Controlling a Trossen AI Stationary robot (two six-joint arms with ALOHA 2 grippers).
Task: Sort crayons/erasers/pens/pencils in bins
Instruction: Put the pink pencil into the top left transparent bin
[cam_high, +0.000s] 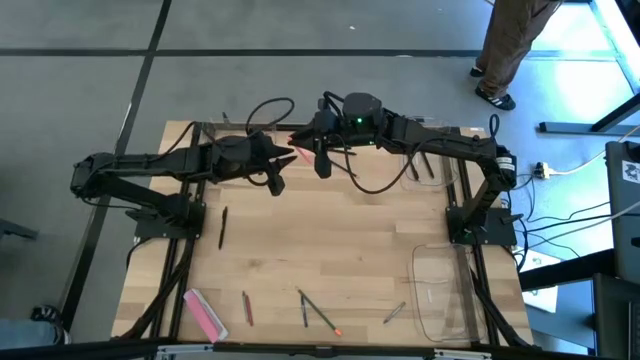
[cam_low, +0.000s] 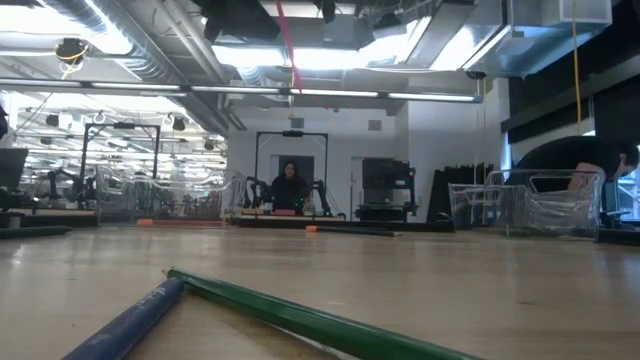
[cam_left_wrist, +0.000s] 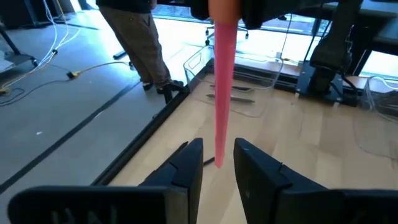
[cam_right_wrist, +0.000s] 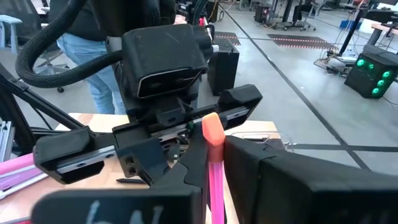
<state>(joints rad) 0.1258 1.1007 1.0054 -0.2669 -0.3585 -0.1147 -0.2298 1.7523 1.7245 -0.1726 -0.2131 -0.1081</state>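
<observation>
1. Thin bright pink crayon (cam_right_wrist: 212, 158) is pinched in the right hand (cam_high: 322, 160), mid-air over the desk's (cam_high: 330, 250) far edge.
2. Left hand (cam_left_wrist: 216, 163), part open and holding nothing, brackets its lower tip: looks like a handover.
3. Clear plastic bins (cam_high: 448, 290): near one looks empty.
4. Left on desk: black pen (cam_high: 222, 226), thin pencils (cam_high: 318, 311). Sorting barely begun, imo.

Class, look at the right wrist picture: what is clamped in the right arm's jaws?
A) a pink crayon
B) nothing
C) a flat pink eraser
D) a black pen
A: the pink crayon stands up from the right gripper, its jaws closed on it.
</observation>
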